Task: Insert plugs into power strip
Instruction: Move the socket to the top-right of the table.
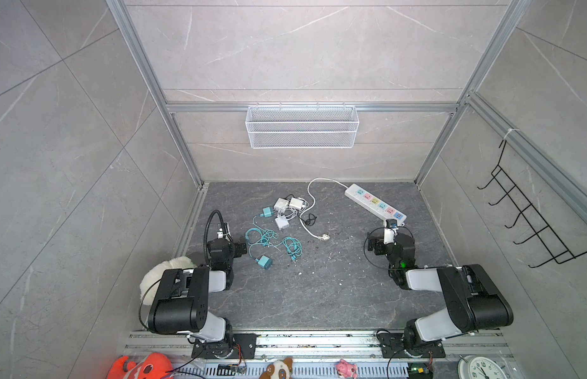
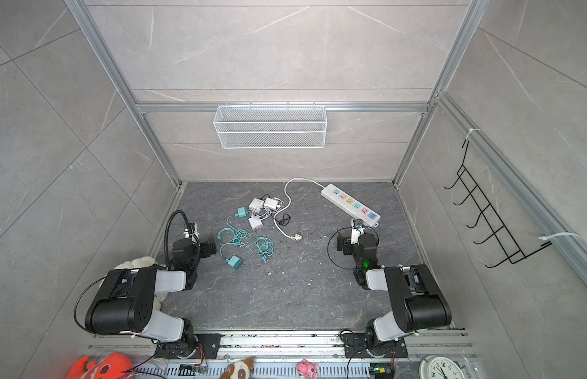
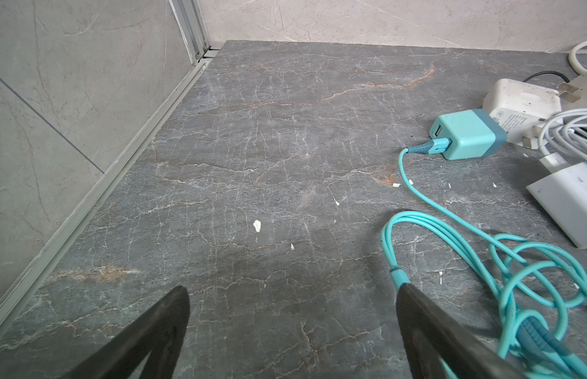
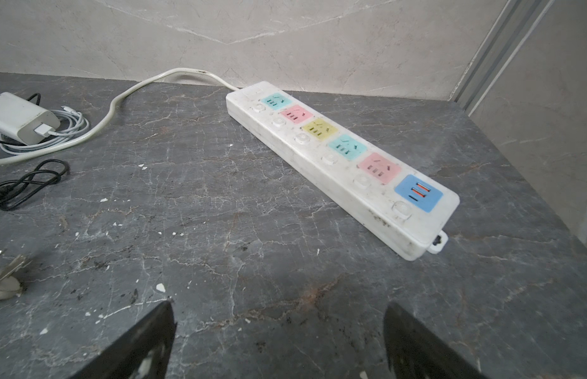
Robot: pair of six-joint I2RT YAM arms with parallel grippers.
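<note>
Lying flat, white power strip (image 4: 334, 172) shows pastel sockets (image 4: 319, 128).

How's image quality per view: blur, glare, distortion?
Both top views: even, soft light; frame posts splay from wide-angle distortion. Left wrist view: teal plug sharp, left fingers dark and slightly soft. Right wrist view: power strip crisp, no glare.

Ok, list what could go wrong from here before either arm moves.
1. The teal cables lie in tangled loops right by the open left gripper; lifting one teal plug may drag the rest.
2. The white plugs sit heaped with crossing cords, so a clean grasp looks hard.
3. Nothing visibly holds the power strip; pushing a plug in could slide it unless the open right gripper braces it.
</note>
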